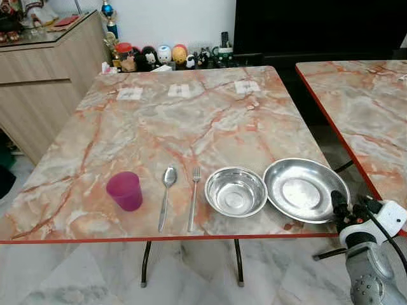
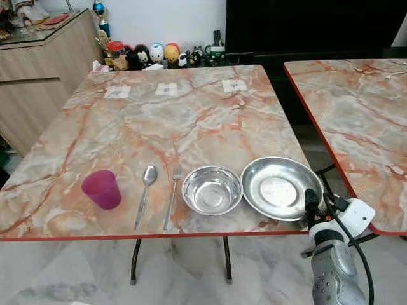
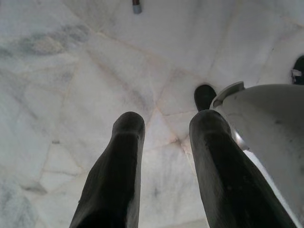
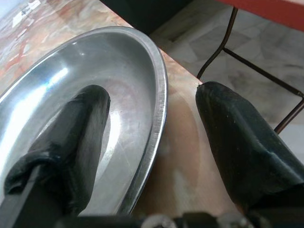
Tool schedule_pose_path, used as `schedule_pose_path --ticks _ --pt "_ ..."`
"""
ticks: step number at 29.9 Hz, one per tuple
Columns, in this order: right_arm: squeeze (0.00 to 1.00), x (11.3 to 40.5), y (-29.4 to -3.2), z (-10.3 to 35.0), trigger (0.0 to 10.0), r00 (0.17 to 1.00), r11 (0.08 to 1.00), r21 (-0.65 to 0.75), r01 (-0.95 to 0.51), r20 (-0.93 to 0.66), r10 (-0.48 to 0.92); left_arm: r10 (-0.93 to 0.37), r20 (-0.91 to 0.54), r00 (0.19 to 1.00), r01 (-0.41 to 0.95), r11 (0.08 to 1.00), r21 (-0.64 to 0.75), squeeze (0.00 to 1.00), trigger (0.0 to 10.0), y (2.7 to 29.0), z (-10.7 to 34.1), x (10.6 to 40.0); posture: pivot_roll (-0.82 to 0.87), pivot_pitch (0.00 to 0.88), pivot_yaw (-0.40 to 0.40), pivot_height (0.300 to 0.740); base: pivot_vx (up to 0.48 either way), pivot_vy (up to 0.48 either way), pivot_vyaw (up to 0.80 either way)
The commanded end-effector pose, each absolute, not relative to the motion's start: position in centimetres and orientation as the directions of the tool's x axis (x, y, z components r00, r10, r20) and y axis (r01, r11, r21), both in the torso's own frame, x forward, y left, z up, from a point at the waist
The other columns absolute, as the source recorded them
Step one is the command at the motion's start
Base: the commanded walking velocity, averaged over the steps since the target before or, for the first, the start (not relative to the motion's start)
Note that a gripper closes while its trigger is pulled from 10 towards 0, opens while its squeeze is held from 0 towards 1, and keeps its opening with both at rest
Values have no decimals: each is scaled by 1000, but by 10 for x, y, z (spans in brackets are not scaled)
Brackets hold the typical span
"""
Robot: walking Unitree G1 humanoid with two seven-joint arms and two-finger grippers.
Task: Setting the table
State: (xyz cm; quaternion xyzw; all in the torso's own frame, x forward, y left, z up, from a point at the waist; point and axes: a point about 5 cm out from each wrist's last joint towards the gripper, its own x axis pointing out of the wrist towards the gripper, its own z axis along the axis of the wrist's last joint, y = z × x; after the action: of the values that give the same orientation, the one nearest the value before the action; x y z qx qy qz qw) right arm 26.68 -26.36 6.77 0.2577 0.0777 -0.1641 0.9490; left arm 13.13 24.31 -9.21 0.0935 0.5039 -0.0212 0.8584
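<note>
Along the front edge of the marble table (image 1: 191,127) lie a pink plastic cup (image 1: 124,190), a spoon (image 1: 165,194), a fork (image 1: 193,200), a steel bowl (image 1: 235,190) and a steel plate (image 1: 305,189), from left to right. My right gripper (image 1: 340,206) is at the plate's near right rim. In the right wrist view it (image 4: 152,104) is open and straddles the rim of the plate (image 4: 71,80), one finger over the inside and the other outside above the table corner. My left gripper (image 3: 168,126) hangs open over the floor tiles.
A second marble table (image 1: 362,108) stands close on the right, with a narrow gap between the two. Three white cards (image 1: 179,91) lie near the far edge. Small figurines (image 1: 162,56) line the wall behind. A wooden cabinet (image 1: 44,70) is at the far left.
</note>
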Motion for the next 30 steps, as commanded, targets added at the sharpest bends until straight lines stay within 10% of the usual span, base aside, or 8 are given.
schedule_pose_path --ticks 1,3,5,10,11,17,20,30 --pt "0 268 -263 65 10000 929 801 477 362 -253 -269 52 -875 482 157 977 144 0 10000 240 -93 132 -151 0 51 740 0 0 0" --pt "0 269 -262 65 10000 929 801 477 362 -252 -270 39 -870 492 163 977 136 0 10000 229 -93 141 -149 0 51 740 0 0 0" --pt "0 271 -260 63 0 929 810 464 359 -262 -261 28 -865 501 169 977 129 0 10000 219 -93 148 -149 0 49 740 0 0 0" --pt "0 274 -257 63 3137 931 817 459 349 -270 -246 29 -863 504 162 979 128 0 10000 219 -93 149 -145 0 45 740 0 0 0" --pt "0 275 -256 63 10000 932 819 460 343 -274 -237 31 -863 504 159 979 128 0 10000 219 -93 149 -143 0 44 740 0 0 0" --pt "0 277 -252 58 10000 925 826 441 350 -303 -230 37 -863 503 147 981 128 0 10000 223 -92 147 -137 0 43 740 0 0 0" --pt "0 276 -252 54 0 915 835 415 362 -330 -233 37 -864 502 148 981 128 0 10000 223 -92 146 -140 0 43 740 0 0 0" --pt "0 278 -251 55 0 918 839 412 356 -321 -232 43 -866 498 146 980 133 0 10000 231 -92 143 -138 0 39 740 0 0 0"
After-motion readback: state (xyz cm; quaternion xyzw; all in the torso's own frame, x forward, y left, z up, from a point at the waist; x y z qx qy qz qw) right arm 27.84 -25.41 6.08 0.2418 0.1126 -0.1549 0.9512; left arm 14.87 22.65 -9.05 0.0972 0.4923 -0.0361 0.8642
